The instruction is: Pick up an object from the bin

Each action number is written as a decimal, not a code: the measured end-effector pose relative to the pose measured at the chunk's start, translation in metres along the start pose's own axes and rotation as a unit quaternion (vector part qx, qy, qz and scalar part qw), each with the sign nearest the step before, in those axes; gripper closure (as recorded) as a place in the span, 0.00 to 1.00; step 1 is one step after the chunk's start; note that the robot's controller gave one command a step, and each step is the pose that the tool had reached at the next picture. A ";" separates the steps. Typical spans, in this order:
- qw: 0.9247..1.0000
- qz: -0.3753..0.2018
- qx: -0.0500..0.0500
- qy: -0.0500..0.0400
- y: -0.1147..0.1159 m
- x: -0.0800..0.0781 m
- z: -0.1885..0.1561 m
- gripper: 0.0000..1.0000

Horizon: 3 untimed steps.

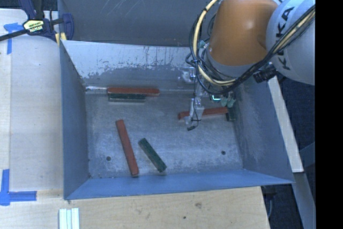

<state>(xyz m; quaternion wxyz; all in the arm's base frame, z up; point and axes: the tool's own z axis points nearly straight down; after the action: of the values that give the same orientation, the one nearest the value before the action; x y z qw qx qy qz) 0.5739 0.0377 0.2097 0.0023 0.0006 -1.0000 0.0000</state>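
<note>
Grey bin [75, 115], tool [192, 124] over slim red bar [217, 111]

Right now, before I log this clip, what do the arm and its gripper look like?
The arm link is silver-grey with black KUKA lettering. A rounded, glossy orange cover sits over the wrist, ringed by looped yellow and black cables. Below it is a slim metallic gripper.

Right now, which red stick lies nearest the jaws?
The red stick at the right of the bin, lying crosswise at the jaws. The other two lie off left: the back-wall stick and the slanting front stick.
</note>
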 end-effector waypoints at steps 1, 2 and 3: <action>1.000 0.001 0.000 -0.004 0.000 -0.002 -0.005 0.00; 1.000 0.024 0.000 -0.006 -0.069 -0.010 0.076 0.00; 0.998 0.065 0.000 -0.002 -0.128 -0.017 0.055 0.00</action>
<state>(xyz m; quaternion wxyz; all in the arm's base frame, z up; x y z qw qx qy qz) 0.5910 -0.0899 0.1541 0.0001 -0.0643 -0.9979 -0.0002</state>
